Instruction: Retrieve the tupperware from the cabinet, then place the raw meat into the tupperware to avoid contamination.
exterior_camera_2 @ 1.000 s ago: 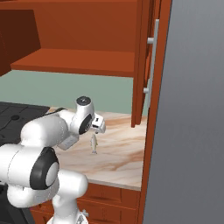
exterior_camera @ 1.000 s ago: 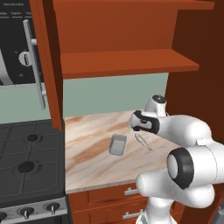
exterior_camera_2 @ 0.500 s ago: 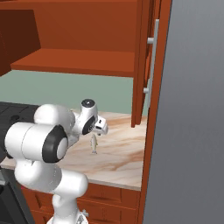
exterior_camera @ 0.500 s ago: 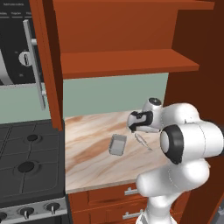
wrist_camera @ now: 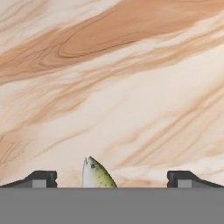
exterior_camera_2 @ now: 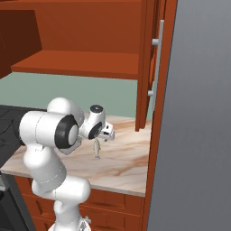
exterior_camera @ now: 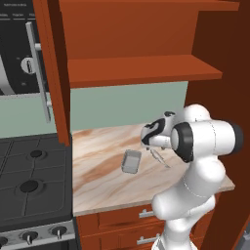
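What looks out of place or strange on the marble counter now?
The small silvery fish-shaped raw meat lies bare on the veined marble counter, beside the shallow grey tupperware box, not inside it. The open gripper straddles its head. Nothing looks spilled or damaged.

1 tupperware [exterior_camera: 131,161], 1 raw meat [exterior_camera: 159,157], 1 cabinet [exterior_camera: 141,73] w/ 2 open doors, 1 stove [exterior_camera: 29,180]

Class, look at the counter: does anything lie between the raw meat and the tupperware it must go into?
Nothing visible does. Bare marbled counter separates the raw meat from the tupperware. The open gripper hangs over the meat.
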